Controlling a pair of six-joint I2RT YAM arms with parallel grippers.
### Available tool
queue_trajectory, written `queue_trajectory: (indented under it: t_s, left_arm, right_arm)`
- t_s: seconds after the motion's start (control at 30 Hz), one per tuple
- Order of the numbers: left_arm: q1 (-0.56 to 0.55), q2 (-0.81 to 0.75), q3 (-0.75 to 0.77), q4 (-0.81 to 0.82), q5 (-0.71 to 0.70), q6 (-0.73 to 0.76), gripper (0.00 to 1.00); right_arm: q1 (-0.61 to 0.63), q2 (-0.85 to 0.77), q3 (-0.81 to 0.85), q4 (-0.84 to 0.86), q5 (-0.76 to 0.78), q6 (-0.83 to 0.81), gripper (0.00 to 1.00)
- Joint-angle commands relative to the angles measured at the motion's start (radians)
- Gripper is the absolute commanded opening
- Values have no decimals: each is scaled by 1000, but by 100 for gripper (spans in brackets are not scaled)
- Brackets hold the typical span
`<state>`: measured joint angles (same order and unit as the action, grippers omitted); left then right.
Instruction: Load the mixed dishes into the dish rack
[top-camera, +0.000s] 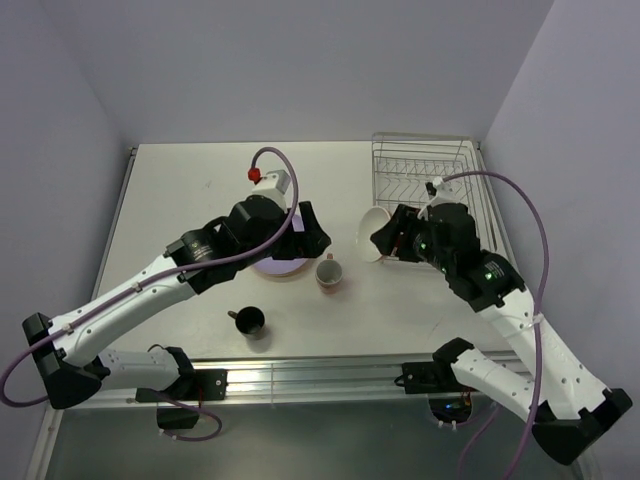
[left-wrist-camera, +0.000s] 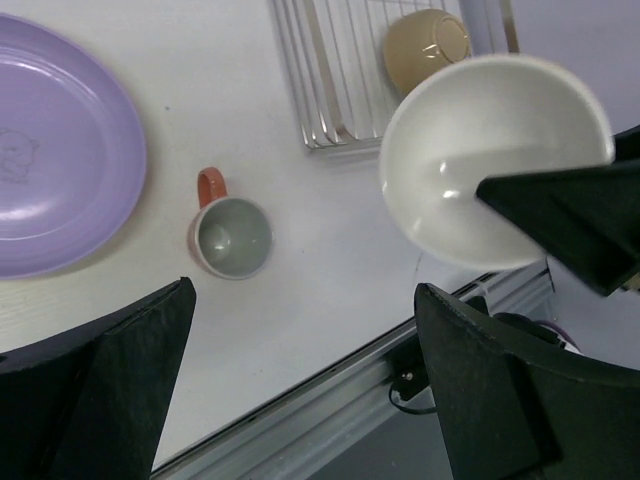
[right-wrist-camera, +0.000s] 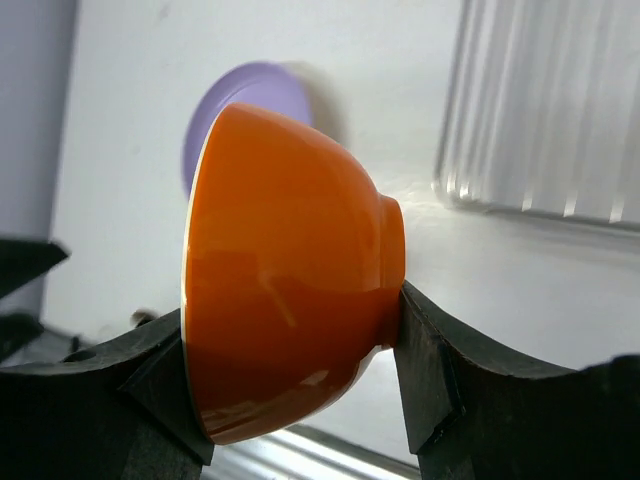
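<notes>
Jaws of the right gripper (right-wrist-camera: 290, 320) pinch the orange bowl (right-wrist-camera: 290, 270) on its side, one black finger inside the mouth, the other against the foot ring. The bowl is glossy orange outside, smooth white inside, round with a short foot. It hangs just beside the near-left corner of the dish rack (top-camera: 430, 185), with its mouth turned toward the left arm.

The rack is thin silver wire, rectangular, and stands in the table's (top-camera: 180, 200) far-right corner close to the wall. A pale tan bowl (left-wrist-camera: 427, 45) lies upside down in it.

The left gripper (top-camera: 305, 235) is spread wide with nothing between its fingers, over the right edge of the flat lilac plate (left-wrist-camera: 60, 170). The pink mug (top-camera: 328, 272) stands upright between plate and orange bowl, apart from both. The small black cup (top-camera: 249, 320) sits near the front edge, where a metal rail (top-camera: 300, 375) runs. Bare tabletop stretches toward the far-left corner.
</notes>
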<state>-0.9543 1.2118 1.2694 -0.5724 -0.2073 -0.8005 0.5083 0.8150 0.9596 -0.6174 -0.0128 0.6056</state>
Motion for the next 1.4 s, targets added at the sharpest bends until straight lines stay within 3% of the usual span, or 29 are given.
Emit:
queue_trajectory:
  t_s: [0.0,0.3,0.6,0.93,1.37]
  left_arm:
    - [6,12,-21,-46,-41,14,97]
    - [9,83,-73,-29,-43,12,95]
    - [37,118,-107,0,-23,29,94]
    - [69,86,-156,43,26,43,93]
    - [88,84,-188,59,59,43,93]
  right_arm:
    - [4,78,120,-63,224,-59,0]
    - [-5,374,402,-203,585,-158,0]
    - [-20,714,554,-330,902,-231,0]
    - [-25,1007,679,-446,1025,-173,0]
    - [-31,1214,680,-432,1053,-145,0]
